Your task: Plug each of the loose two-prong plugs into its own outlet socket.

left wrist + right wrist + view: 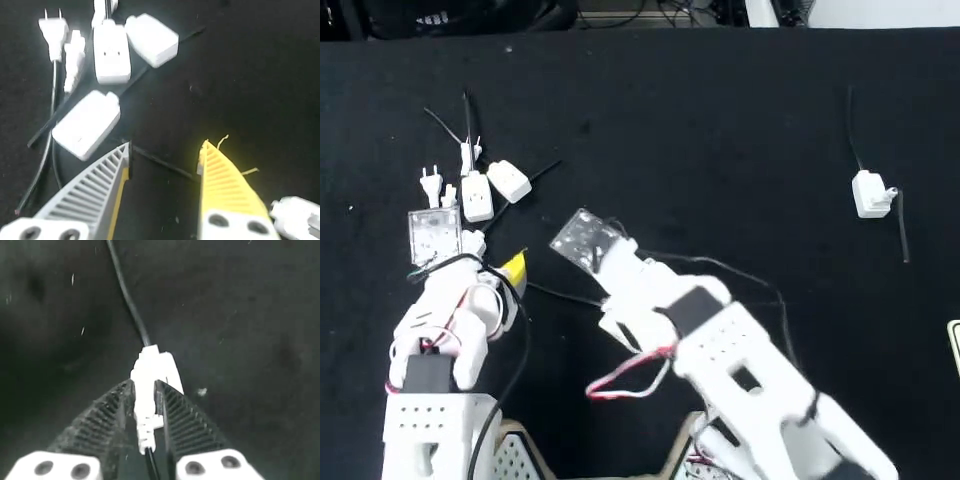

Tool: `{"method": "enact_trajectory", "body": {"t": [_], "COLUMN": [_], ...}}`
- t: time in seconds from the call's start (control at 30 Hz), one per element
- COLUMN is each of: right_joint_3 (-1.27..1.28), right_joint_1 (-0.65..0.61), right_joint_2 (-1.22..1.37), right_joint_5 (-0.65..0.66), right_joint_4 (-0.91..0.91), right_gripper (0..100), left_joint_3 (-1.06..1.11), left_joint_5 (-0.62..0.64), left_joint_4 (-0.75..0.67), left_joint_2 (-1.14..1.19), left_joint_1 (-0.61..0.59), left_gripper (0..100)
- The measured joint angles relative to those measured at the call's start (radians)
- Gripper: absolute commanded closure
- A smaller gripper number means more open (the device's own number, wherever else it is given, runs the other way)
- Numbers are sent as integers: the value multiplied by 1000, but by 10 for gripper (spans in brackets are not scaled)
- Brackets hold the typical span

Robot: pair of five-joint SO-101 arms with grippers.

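The right gripper (144, 386) is clamped on a white plug (155, 365) with a black cord (125, 295), low over the black table (720, 130) just right of the outlet sockets (477, 195). The left gripper (165, 147), jaws apart, hovers near those sockets, where a loose two-prong plug (52, 30) lies just beside them; a white adapter (870, 193) lies well apart from them

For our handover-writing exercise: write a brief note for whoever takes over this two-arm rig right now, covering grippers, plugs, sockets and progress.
Left gripper: open, empty, above the table beside the white sockets and a loose two-prong plug.
Right gripper: shut on a white plug with a black cable.
A white block, perhaps a socket, lies apart at the high view's right.
Done: one plug gripped.
Left: insert it, then the loose ones.
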Motion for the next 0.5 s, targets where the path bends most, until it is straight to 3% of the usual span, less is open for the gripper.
{"method": "enact_trajectory", "body": {"t": [0.23,0.5], "right_joint_3": [-74,-3], "right_joint_1": [-11,-84], "right_joint_2": [52,52], "right_joint_5": [0,0], "right_joint_4": [157,150], "right_gripper": [988,988], "left_joint_3": [-137,-347], "left_joint_5": [0,0], "left_joint_4": [-52,-120], "left_joint_2": [359,910], "left_joint_1": [0,0], "left_gripper": [777,777]}}
